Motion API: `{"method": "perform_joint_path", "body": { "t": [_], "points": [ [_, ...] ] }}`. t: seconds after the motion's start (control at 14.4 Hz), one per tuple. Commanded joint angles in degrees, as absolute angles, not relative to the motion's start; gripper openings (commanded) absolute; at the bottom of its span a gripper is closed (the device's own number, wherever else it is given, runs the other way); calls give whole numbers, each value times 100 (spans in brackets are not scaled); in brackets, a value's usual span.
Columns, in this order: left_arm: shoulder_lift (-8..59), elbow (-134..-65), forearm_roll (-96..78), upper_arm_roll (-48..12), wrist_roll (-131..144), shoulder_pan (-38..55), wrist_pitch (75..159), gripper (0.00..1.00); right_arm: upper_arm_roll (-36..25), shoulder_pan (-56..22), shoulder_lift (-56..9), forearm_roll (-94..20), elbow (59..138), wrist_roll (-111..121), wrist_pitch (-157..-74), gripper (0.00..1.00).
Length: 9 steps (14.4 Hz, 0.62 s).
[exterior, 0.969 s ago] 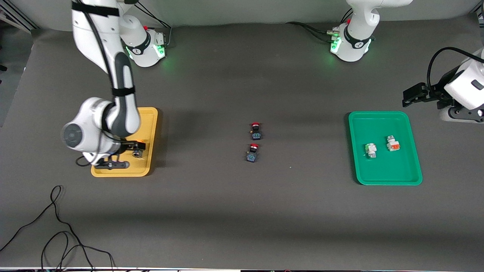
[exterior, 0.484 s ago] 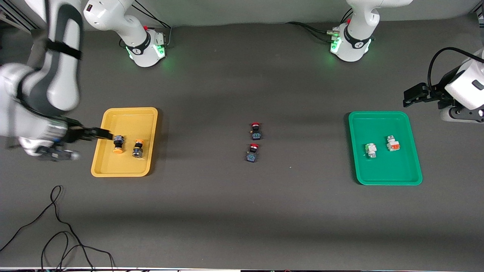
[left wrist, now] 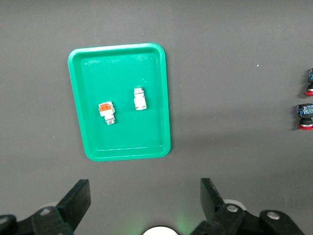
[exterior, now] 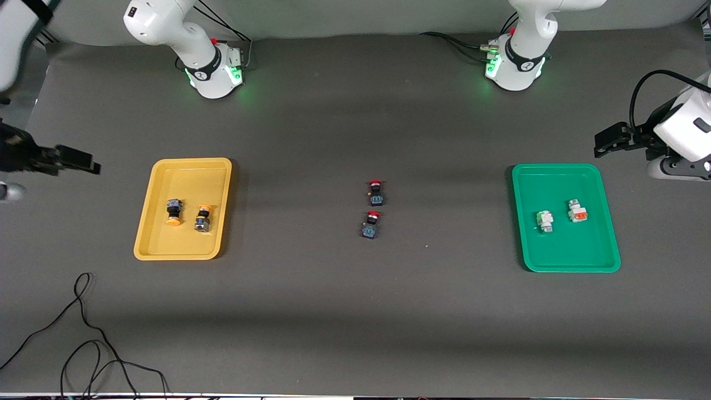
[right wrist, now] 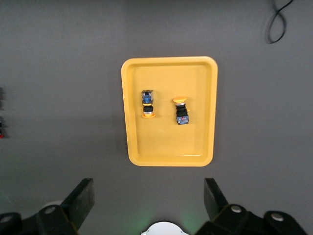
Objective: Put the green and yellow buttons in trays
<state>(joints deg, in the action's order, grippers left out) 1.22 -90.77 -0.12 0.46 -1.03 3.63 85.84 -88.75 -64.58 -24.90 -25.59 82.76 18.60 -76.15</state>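
1. We found both yellow-capped buttons (exterior: 188,215) lying in the yellow tray (exterior: 166,253), side by side but apart, one nearer the tray's middle and the other toward its inner rim.
2. Both white-bodied buttons (exterior: 561,215) lay in the green tray (exterior: 555,266), also apart; one carried an orange-red mark.
3. Two red-capped buttons (exterior: 373,208) sat on the bare table (exterior: 355,322) between the trays, one just nearer the front camera than the other.
4. The right gripper (right wrist: 146,196) hung high over the table beside the yellow tray, jaws spread wide and empty.
5. The left gripper (left wrist: 144,196) waited beside the green tray, jaws equally wide and empty.
6. We judged the buttons light, rigid plastic; the round caps looked slippery, so the squarer body's flat sides seemed the better hold.
7. We judged the sorting done.
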Motion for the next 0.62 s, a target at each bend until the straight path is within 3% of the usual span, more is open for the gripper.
{"method": "perform_joint_path", "body": {
  "t": [0.0,0.55],
  "points": [
    [35,-9088,88,26,-88,378,8525,100,-9061,-6443,-2514,-2461,7998,1731,-7427,99],
    [35,-9097,79,26,-88,378,8534,100,-9149,-6521,-2514,-2215,8016,1731,-6909,99]
  ]
}}
